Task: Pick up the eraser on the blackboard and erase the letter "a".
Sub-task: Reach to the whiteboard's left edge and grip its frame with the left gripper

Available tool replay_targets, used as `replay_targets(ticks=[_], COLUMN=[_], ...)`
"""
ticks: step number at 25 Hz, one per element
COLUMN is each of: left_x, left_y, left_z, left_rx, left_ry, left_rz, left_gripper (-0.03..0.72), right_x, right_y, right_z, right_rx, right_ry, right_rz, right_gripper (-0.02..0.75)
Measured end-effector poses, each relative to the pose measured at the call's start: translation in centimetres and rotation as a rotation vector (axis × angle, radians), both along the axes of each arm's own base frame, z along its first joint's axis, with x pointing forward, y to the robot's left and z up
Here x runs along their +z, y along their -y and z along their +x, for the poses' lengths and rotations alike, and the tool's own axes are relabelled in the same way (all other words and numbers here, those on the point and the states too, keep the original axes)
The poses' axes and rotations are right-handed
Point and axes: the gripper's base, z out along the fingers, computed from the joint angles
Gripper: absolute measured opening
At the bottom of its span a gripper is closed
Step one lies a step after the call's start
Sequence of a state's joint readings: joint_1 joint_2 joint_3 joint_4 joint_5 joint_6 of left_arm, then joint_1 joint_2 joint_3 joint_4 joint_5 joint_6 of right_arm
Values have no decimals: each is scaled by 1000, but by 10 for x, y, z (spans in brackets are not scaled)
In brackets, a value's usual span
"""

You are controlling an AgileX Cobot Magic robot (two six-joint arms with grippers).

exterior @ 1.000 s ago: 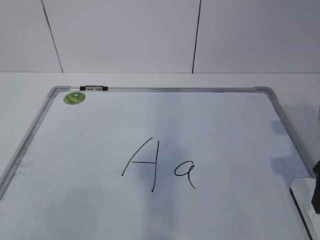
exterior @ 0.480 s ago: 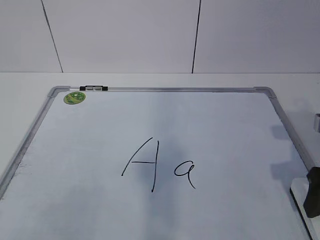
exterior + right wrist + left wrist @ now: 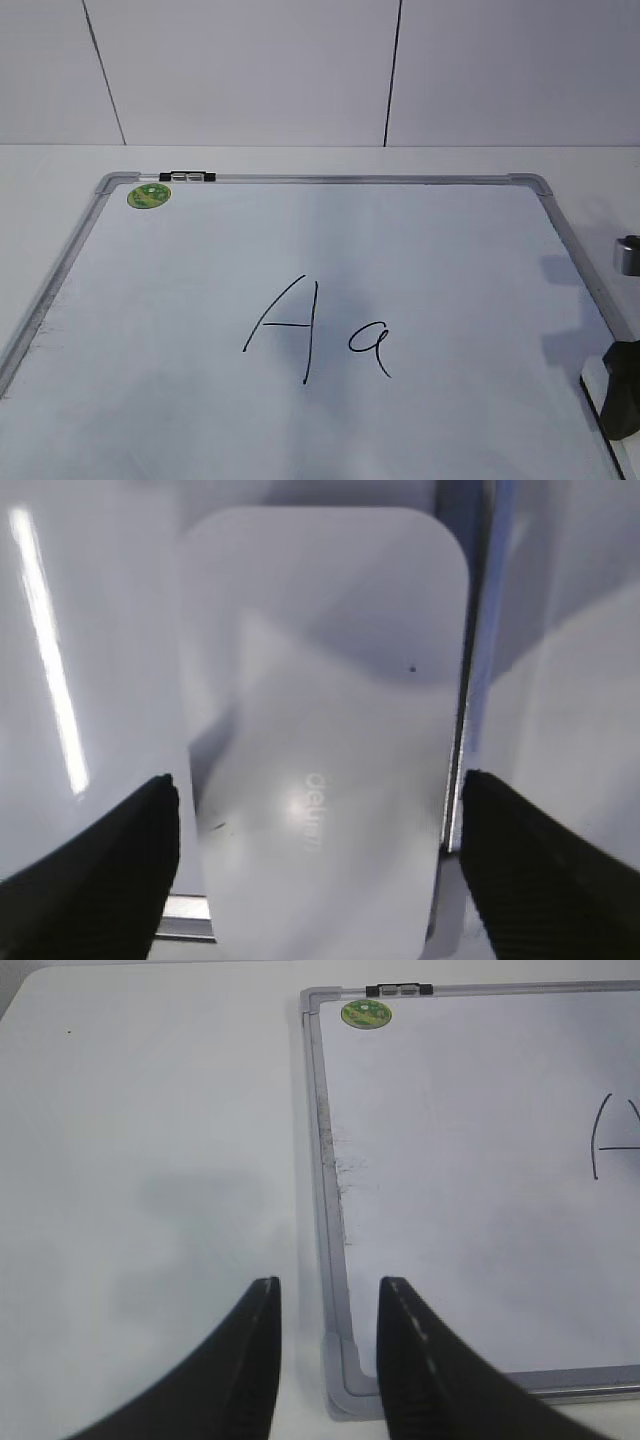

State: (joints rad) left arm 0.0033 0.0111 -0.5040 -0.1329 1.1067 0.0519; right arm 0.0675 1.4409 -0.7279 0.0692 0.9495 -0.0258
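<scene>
White tabletop [image 3: 150, 1160] carries the blackboard [image 3: 330, 180]; I see "a" [image 3: 368, 345] mid-board. Right gripper [image 3: 320, 860] spread wide, straddling the eraser [image 3: 325, 730] at the right frame edge. Left gripper [image 3: 325, 1360] partly open, empty, over the near-left corner.

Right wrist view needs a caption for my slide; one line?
Open right pincer straddling the white eraser, fingers either side, not yet closed.

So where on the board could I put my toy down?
The board is bare between the green sticker and the big A, and right of the little a. It is crowded at the near right edge, around the eraser.
</scene>
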Motion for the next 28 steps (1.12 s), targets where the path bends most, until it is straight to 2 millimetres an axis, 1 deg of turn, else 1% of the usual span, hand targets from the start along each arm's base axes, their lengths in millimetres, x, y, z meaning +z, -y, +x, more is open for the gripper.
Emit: replay_targets(ticks=[4,8,13,15,20,28], left_x=[0,0,0,0,0,0], left_y=[0,0,0,0,0,0], left_z=[0,0,0,0,0,0], left_rx=[0,0,0,0,0,0], left_ry=[0,0,0,0,0,0], left_rz=[0,0,0,-1,-1,-1], left_gripper=[245,245,244,245,244,245], right_x=[-1,-7,-9,-9,-10,-12], right_y=[0,0,0,0,0,0], right_z=[2,3,4,4,5,7], right_rx=[0,1,2,2,3,3], right_ry=[12,-15,-18,-16,-19,-32], right_rz=[-2,-4,-6,-6,-8,-9], right_gripper=[671,671,664,650,575,568])
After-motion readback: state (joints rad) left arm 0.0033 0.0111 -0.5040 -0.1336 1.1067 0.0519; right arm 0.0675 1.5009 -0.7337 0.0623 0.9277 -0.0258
